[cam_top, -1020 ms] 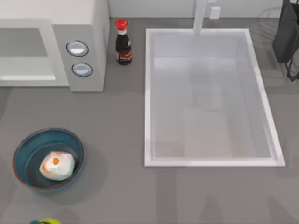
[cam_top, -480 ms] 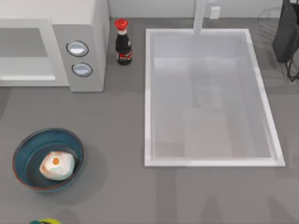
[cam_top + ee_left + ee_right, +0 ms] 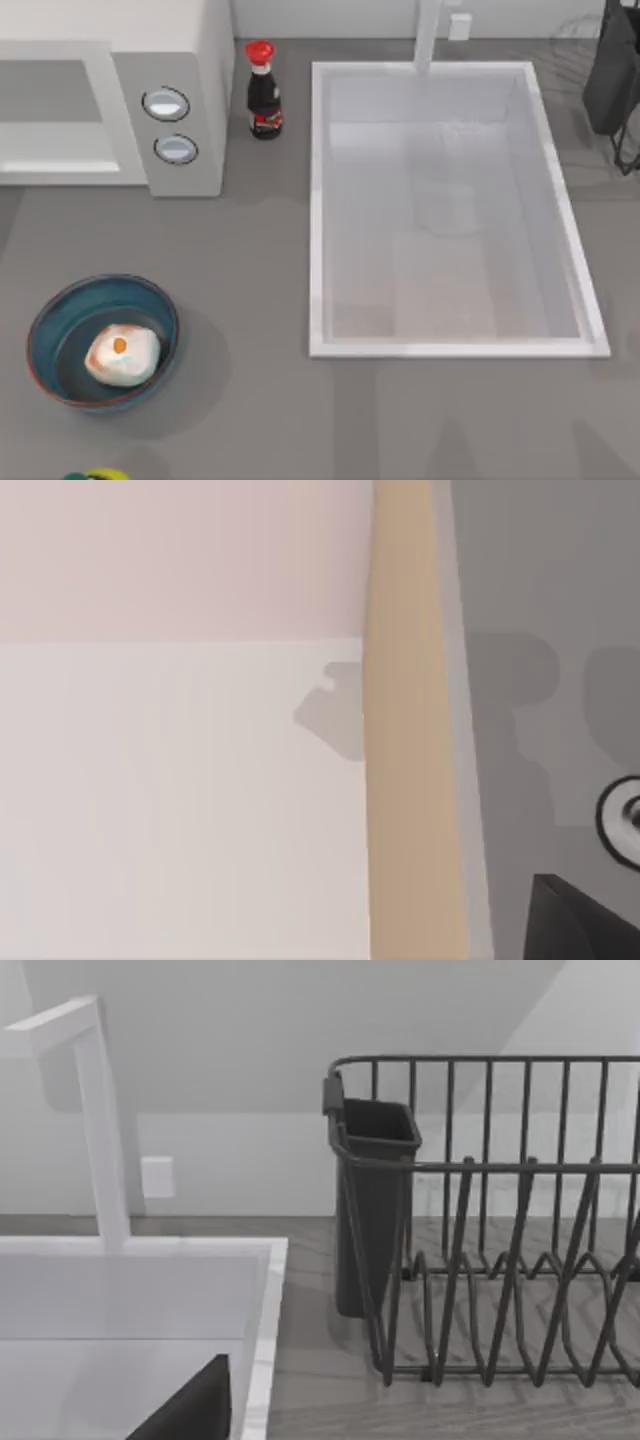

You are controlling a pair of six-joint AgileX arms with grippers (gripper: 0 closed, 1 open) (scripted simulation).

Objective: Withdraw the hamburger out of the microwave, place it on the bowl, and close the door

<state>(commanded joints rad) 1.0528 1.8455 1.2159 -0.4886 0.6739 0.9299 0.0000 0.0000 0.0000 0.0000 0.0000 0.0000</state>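
Blue-teal bowl sits at 8 o'clock on the table in the top view, w/ the hamburger lying inside it, a bit toward the bowl's 5 o'clock side, orange spot facing up. It touches the bowl's floor and sits apart from the reddish rim.

Microwave is at 10 o'clock, well apart from the bowl. From what I see the inside lies in plain view, so the door reads as open. 2 round knobs are stacked on the panel at the door's 3 o'clock side.

Dark sauce bottle w/ a red cap stands upright just beside the microwave, at its 3 o'clock. White sink takes the table's centre out to 3 o'clock, faucet at its 12 o'clock edge. Small yellow-green item peeks in at 7 o'clock; can't tell what it is.

Left wrist view: I see a white face, a tan strip, grey surface and 1 knob at the edge. Dark wedge in the corner looks like part of my left gripper; can't tell the claw's state.

Right wrist view: sink corner, faucet, and a dark wire dish rack w/ a dark cup hung on its end. Dark wedge low down looks like part of my right gripper, over the sink's edge; can't tell that claw's state either.
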